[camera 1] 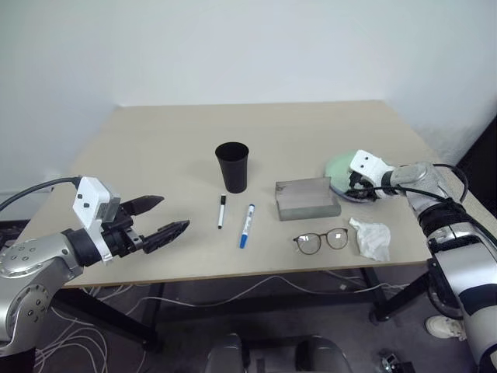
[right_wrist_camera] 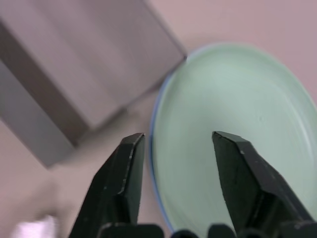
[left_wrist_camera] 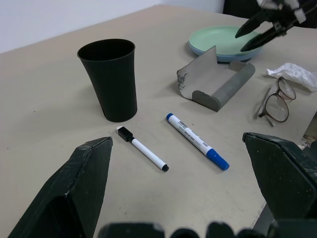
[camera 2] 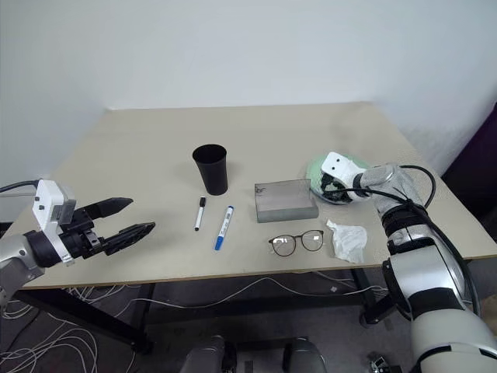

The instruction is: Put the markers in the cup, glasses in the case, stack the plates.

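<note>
Head views. Table [camera 1: 155, 155]: black cup [camera 1: 232, 166] at centre; two markers near it, black-capped marker [camera 1: 221, 210] and blue-capped marker [camera 1: 247, 225], lying side by side, apart. Grey case [camera 1: 307, 198] to the right, lid up; glasses [camera 1: 321, 241] near it at the front edge, beside a crumpled tissue [camera 1: 373, 238]. Plates: green plate [camera 2: 317, 169] far right, under the right gripper [camera 1: 360, 189]. Left gripper [camera 1: 159, 218] hangs at the near left, fingers spread, empty.

Left wrist view. The green plate sits on the blue plate [left_wrist_camera: 208, 52]; the case stands open and empty.

Right wrist view. Fingers parted over the green plate's rim, pinching nothing.

Judgement: the plate stacking looks finished. Markers and glasses remain; next, a pinch on one slim marker, then a lift to the cup's mouth.
</note>
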Robot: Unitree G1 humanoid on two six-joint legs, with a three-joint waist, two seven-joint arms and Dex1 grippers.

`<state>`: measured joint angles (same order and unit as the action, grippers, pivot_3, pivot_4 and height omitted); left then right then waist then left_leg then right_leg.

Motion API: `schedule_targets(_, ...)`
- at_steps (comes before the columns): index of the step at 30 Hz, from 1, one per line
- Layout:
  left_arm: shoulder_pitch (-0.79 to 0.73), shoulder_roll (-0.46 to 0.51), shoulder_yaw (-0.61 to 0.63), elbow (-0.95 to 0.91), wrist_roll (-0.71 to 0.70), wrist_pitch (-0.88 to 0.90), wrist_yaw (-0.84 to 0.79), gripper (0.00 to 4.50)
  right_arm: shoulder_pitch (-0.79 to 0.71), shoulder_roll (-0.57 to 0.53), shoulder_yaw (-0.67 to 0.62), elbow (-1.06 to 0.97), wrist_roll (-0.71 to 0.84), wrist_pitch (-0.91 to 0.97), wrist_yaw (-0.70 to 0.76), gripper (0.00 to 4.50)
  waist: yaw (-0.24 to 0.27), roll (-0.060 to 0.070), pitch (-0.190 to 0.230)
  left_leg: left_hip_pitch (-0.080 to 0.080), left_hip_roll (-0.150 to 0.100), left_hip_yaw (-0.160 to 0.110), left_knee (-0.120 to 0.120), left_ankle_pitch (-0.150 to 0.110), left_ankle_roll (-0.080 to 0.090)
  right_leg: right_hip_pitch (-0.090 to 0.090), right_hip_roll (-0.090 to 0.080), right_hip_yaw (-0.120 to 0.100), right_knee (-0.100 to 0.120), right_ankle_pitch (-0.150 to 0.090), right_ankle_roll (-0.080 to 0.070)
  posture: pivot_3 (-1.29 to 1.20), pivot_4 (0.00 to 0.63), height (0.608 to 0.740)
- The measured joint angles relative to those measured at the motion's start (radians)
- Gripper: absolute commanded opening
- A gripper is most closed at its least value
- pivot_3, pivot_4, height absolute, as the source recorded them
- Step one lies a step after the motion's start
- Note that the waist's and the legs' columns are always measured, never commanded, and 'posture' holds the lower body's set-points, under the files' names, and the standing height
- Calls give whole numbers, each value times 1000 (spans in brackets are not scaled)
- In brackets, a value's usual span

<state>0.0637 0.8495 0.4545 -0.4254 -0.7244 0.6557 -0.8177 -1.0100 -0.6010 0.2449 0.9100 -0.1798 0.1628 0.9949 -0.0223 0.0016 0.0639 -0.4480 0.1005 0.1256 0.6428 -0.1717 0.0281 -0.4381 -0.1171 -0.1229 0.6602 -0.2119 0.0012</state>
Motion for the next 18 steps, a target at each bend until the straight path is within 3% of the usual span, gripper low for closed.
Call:
schedule_targets(8, 8, 1, 5, -1, 2, 0, -3, 4500, 298, -223, -68, -556, 156, 299, 277, 2219, 4, -2, -1, 0, 0, 0, 0, 0, 0, 1, -2, -1, -2, 0, 0, 0, 0, 716)
schedule_targets(18, 10, 1, 3, -1, 3, 0, -13, 4500, 436, -280, -33, -859, 200, 502, 307, 2219, 3, -1, 0, 2, -1, -16, 5, -2, -2, -5, -3, -10, -2, 1, -1, 0, 0, 716)
